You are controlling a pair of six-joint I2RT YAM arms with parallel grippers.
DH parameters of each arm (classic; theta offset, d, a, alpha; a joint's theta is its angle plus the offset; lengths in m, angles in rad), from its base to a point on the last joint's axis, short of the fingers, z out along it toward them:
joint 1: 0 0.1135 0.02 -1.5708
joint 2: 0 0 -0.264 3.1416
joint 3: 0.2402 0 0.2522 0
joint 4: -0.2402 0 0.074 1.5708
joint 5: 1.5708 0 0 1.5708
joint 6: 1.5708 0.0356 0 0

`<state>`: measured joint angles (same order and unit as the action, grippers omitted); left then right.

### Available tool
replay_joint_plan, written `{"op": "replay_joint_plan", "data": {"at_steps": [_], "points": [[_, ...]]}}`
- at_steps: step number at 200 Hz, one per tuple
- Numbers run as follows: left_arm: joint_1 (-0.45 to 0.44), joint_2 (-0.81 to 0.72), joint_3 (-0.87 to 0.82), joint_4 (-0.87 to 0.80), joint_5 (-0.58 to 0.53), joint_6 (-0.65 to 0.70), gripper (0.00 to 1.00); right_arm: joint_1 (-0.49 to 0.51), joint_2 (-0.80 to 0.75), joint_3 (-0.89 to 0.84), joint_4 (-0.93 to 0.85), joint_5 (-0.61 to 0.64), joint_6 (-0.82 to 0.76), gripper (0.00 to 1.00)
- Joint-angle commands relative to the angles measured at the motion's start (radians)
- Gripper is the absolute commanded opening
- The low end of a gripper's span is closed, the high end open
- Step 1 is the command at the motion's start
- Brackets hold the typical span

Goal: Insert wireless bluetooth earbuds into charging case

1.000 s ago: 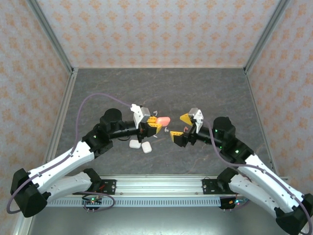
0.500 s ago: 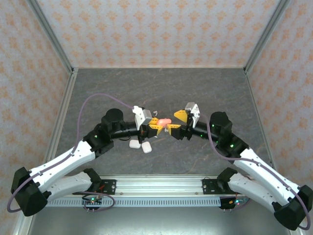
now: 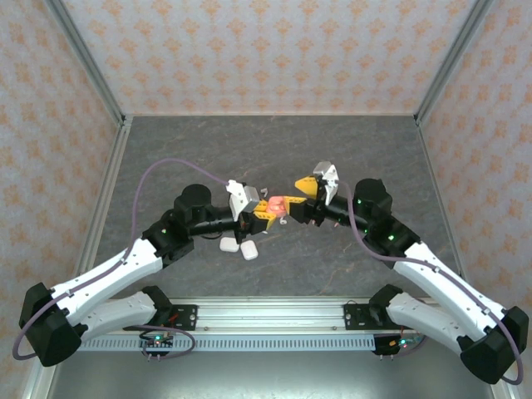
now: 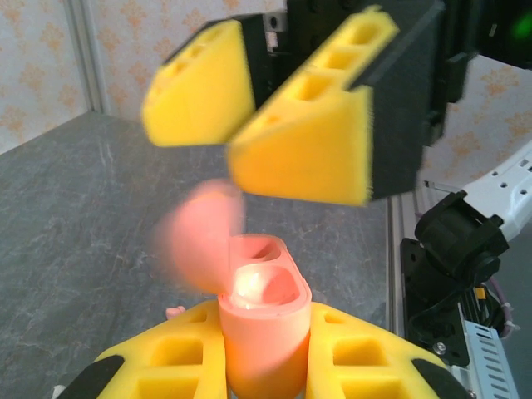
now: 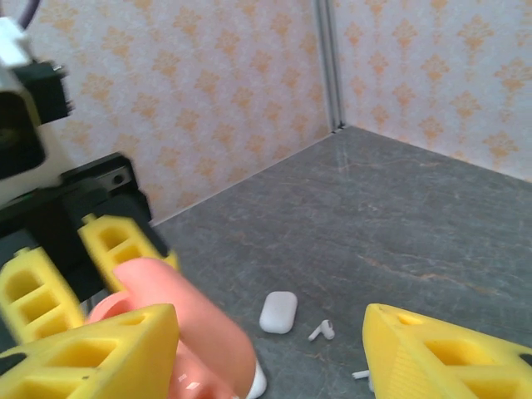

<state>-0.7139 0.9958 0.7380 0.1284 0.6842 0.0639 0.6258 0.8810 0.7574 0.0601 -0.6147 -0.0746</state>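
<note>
My left gripper [image 4: 266, 366] is shut on a coral charging case [image 4: 262, 324], holding it upright above the table. Its lid [image 4: 199, 237] is swung open and blurred, and both wells face up. My right gripper [image 5: 266, 357] is open. Its yellow fingers [image 4: 307, 141] hover just above the case, one pad beside the lid [image 5: 191, 316]. From above, the two grippers meet over the case [image 3: 274, 205] at mid table. A white earbud [image 5: 322, 330] lies on the table below, and a small coral earbud [image 4: 173, 312] lies beside my left finger.
Two white cases [image 3: 229, 244] [image 3: 248, 250] lie on the grey table just in front of the left gripper. One white case [image 5: 278, 312] is seen beyond the right gripper. Patterned walls with metal posts enclose the table on three sides.
The right gripper has moved left and up to the coral case, and its jaws have narrowed. The left gripper has kept hold of the case.
</note>
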Motion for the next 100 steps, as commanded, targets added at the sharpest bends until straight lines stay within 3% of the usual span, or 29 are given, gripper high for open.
{"op": "replay_joint_plan", "data": {"at_steps": [1, 40, 66, 100], "points": [[-0.007, -0.006, 0.036, 0.021, 0.031, 0.031, 0.00, -0.009, 0.033, 0.053, -0.022, 0.023, 0.005, 0.61], [-0.007, -0.010, 0.027, 0.002, 0.003, 0.040, 0.00, -0.036, 0.013, 0.087, -0.061, 0.007, 0.045, 0.61], [-0.007, -0.021, -0.003, 0.006, -0.021, 0.041, 0.00, -0.121, -0.051, 0.091, -0.124, 0.016, 0.139, 0.62], [-0.009, -0.049, -0.065, 0.047, -0.037, 0.024, 0.00, -0.220, -0.041, 0.132, -0.396, 0.100, 0.230, 0.61]]}}
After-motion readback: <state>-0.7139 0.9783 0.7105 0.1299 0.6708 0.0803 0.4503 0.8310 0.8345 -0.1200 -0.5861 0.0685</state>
